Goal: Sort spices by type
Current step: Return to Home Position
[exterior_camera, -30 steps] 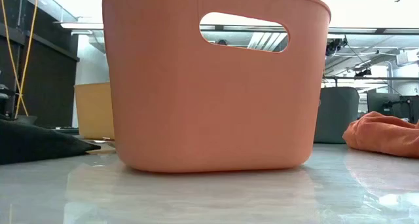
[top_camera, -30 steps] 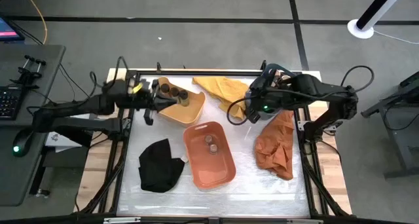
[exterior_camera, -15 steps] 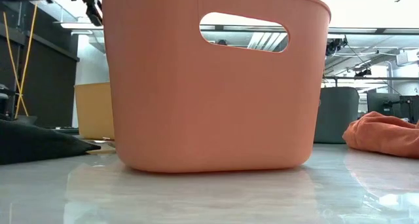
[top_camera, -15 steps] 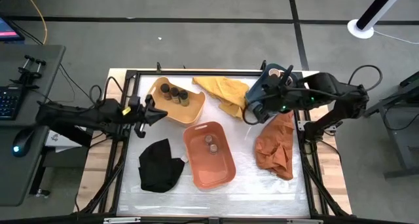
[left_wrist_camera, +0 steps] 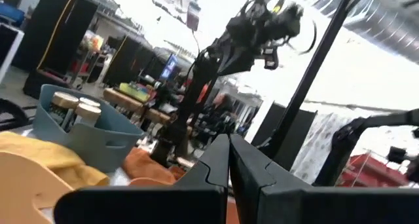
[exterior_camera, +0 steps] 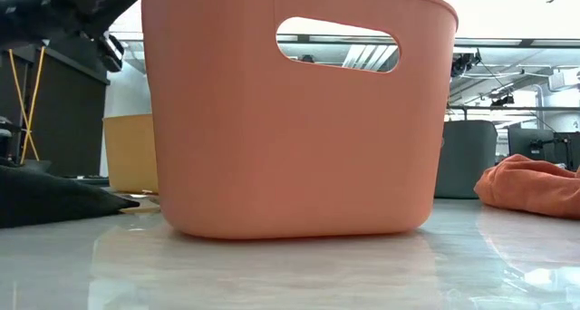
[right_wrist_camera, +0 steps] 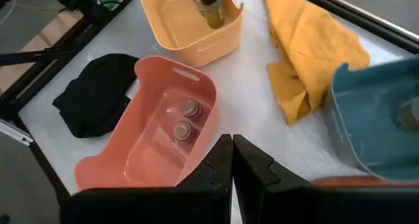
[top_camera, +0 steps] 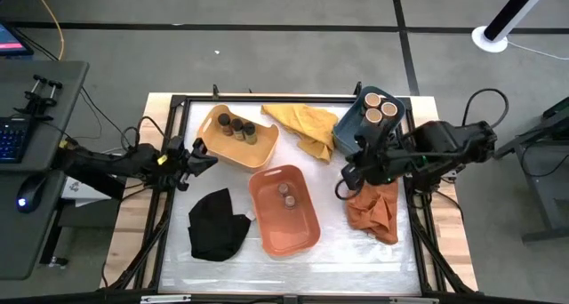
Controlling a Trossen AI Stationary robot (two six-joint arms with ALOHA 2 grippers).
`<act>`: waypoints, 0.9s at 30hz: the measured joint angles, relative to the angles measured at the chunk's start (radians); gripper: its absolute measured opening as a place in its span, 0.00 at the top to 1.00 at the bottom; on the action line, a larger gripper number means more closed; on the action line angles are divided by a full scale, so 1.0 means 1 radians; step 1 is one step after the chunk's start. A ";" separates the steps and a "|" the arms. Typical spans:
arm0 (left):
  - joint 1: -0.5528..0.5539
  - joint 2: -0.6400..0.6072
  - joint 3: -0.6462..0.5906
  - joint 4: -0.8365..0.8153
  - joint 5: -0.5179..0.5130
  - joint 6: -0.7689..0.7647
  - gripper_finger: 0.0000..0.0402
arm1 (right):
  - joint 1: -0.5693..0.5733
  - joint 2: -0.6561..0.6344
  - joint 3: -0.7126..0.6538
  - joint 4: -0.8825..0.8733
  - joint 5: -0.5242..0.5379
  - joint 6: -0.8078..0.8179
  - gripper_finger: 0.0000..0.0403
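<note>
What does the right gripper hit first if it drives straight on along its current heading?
Probably the orange tub. The right gripper, shut, aims at its near wall, with nothing between them in the right wrist view. Depth is unclear.

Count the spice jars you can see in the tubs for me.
8. Three dark jars stand in the yellow tub, two brownish jars in the orange tub, and three tan-topped jars in the blue tub. The cloths could hide more.
</note>
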 joint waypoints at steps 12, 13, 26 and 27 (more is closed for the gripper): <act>0.000 -0.117 -0.043 -0.029 0.000 -0.008 1.00 | 0.034 -0.254 -0.645 0.560 -0.142 0.017 1.00; 0.000 -0.117 -0.043 -0.031 0.000 0.000 1.00 | 0.017 -0.309 -0.738 0.653 -0.156 -0.007 1.00; 0.000 -0.117 -0.043 -0.058 0.000 0.007 1.00 | -0.133 -1.080 -1.604 1.498 -0.204 -0.615 1.00; 0.000 -0.117 -0.043 -0.059 0.000 0.007 1.00 | -0.133 -1.118 -1.671 1.592 -0.218 -0.642 1.00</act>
